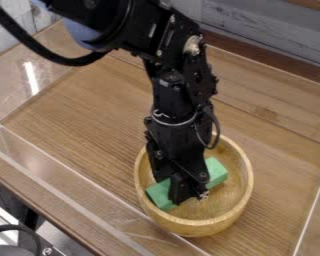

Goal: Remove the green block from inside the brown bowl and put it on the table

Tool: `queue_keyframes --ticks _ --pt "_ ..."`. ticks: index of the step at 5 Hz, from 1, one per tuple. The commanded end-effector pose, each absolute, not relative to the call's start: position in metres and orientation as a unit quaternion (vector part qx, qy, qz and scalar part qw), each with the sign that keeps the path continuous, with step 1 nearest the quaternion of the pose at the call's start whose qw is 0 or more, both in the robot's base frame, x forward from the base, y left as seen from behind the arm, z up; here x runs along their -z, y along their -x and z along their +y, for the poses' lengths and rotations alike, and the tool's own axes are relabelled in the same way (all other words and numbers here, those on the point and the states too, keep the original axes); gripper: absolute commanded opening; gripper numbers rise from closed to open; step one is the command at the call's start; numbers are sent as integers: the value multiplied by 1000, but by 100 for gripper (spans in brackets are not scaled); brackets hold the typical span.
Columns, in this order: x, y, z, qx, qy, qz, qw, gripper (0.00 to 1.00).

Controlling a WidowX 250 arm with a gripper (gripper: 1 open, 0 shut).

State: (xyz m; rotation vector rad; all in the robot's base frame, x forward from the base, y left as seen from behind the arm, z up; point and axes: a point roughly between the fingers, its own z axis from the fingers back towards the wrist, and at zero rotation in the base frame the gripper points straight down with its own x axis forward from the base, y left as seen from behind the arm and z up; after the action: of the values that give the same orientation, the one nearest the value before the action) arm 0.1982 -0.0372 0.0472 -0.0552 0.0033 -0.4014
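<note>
Wood-grain table (83, 125); wooden bowl (239, 205) directly on it.

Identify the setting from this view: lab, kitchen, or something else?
Likely a robotics lab or test bench: a black robot arm reaches into a wooden bowl, clear walls edge the tabletop, and cabling sits at the lower left.

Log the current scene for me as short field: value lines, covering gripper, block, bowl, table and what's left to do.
gripper: lowered into the bowl, fingertips at the block; closed, though whether the block is firmly gripped cannot be told
green block: inside the bowl, partly hidden behind the fingers
brown bowl: upright on the table, round, light wood
table: brown wood grain, clear wall along its edge
remaining: block not yet out; lift it clear of the rim and set it on the table
</note>
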Motion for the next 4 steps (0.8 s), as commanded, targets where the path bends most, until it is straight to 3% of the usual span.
queue_keyframes --ticks 1,4 --pt "-60 -208 -35 190 28 -27 981 0" --pt "-65 -206 -27 174 36 -31 984 0"
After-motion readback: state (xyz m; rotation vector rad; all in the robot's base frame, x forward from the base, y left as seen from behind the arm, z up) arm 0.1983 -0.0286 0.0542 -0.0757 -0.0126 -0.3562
